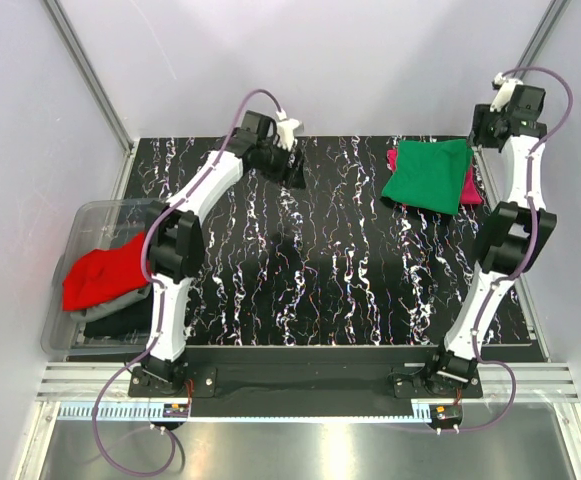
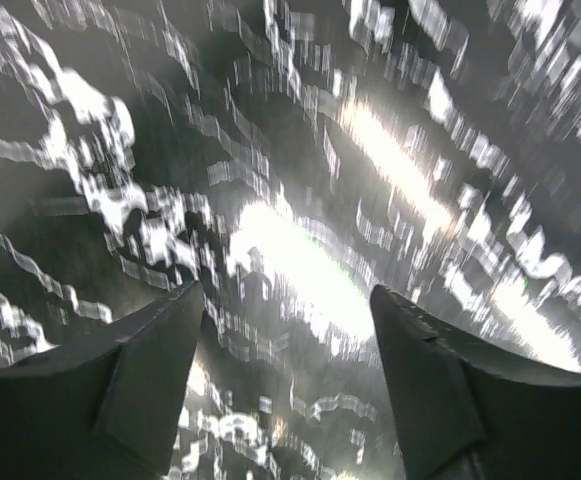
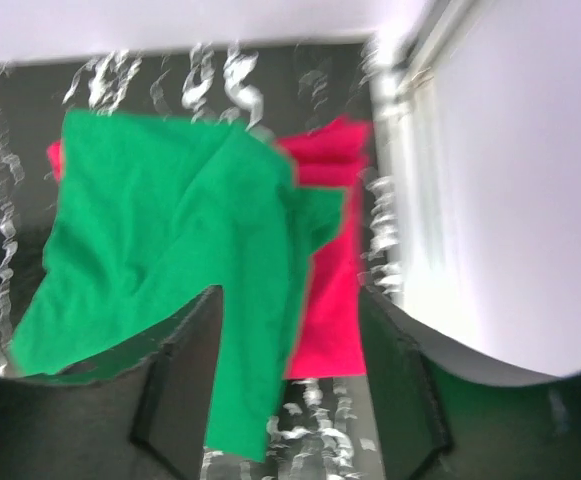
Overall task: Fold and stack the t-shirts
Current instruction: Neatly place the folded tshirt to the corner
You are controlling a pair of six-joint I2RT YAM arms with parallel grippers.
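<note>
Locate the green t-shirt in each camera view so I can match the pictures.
Top external: the green t-shirt lies at the far right, on top of the magenta-pink t-shirt.
Left wrist: not in it; only the tabletop shows.
Right wrist: it fills the left and centre, overlapping the magenta-pink t-shirt at its right.
Shared landmark: the black, white-veined tabletop, visible in all three views.

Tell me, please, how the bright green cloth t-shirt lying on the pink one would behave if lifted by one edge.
Probably floppy: the bright green cloth t-shirt shows soft creases and an uneven edge, so it would likely droop and unfold. It looks thin, so probably light. It lies on the magenta-pink cloth t-shirt, so pushing it might drag that one along.
</note>
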